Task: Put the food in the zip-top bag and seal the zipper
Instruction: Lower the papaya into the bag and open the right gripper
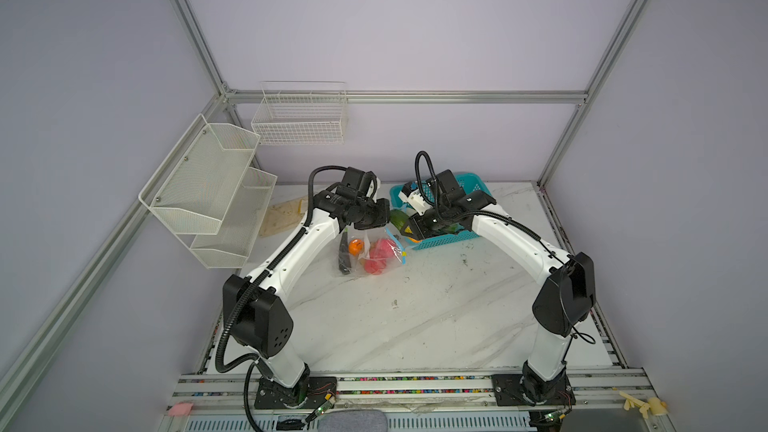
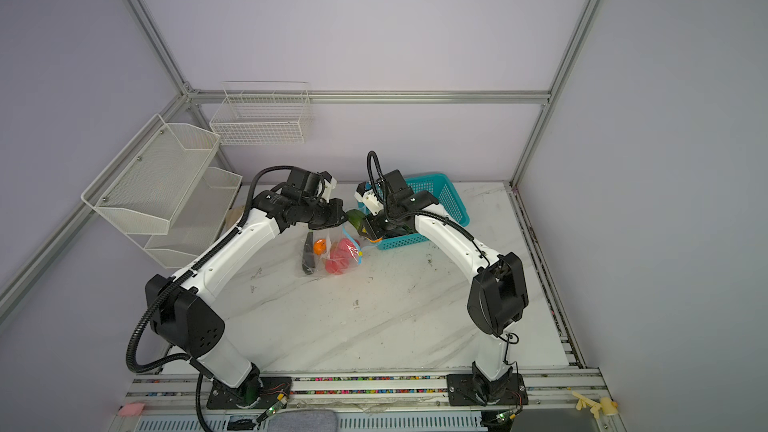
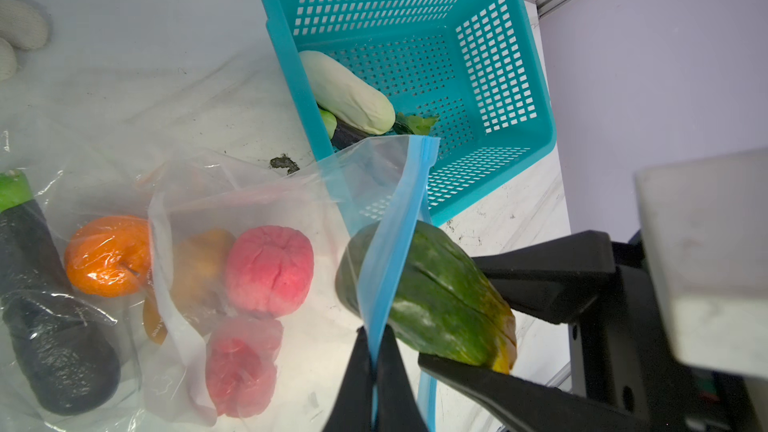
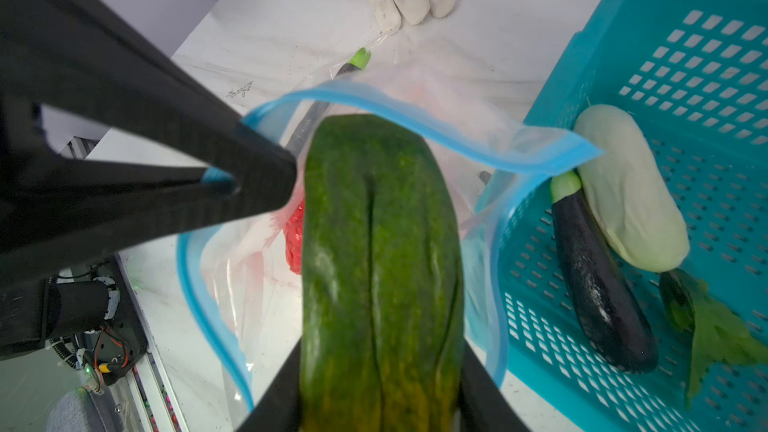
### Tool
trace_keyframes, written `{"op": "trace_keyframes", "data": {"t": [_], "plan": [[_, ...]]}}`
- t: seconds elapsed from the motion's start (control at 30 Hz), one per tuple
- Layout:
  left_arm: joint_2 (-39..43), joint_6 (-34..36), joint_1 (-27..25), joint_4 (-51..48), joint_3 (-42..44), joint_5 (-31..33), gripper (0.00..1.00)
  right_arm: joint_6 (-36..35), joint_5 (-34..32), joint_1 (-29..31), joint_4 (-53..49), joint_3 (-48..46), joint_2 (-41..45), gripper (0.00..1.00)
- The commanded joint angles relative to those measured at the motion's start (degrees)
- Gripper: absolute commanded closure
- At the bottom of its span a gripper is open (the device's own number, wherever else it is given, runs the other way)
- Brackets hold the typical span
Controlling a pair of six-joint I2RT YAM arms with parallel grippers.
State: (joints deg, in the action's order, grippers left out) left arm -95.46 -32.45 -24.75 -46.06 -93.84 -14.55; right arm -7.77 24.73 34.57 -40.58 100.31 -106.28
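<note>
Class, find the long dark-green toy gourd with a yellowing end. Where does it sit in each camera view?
Top view: dark-green toy gourd between both wrists, beside the teal perforated basket.
Top view: same place, basket alongside.
Left wrist: gourd behind the light blue zipper strip, basket beyond.
Right wrist: gourd fills the middle; basket beside it.
Shared landmark: the basket.

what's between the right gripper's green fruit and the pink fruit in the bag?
Left wrist view: the zipper strip, pinched by the left gripper, crosses the green fruit's tip; past it, only clear bag film before the pink fruit.
</note>
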Motion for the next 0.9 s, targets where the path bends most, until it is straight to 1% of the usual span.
{"op": "trace_keyframes", "data": {"t": [0.0, 0.53, 0.7, 0.87], "plan": [[2.65, -0.95, 0.30, 1.77, 0.15, -0.52, 1.00, -0.05, 1.72, 0.38, -2.50, 2.97, -2.35, 0.58], [2.35, -1.21, 0.31, 2.16, 0.50, -0.92, 1.00, 1.42, 5.29, 1.39, -2.15, 7.90, -8.30, 0.49], [2.36, -1.06, 0.29, 2.14, 0.58, -0.88, 1.00, 1.50, 5.42, 1.47, -3.19, 9.44, -9.75, 0.48], [2.65, -1.14, 0.31, 2.21, 0.84, -0.82, 1.00, 2.09, 5.84, 1.47, -2.11, 9.64, -10.08, 0.47]]}}
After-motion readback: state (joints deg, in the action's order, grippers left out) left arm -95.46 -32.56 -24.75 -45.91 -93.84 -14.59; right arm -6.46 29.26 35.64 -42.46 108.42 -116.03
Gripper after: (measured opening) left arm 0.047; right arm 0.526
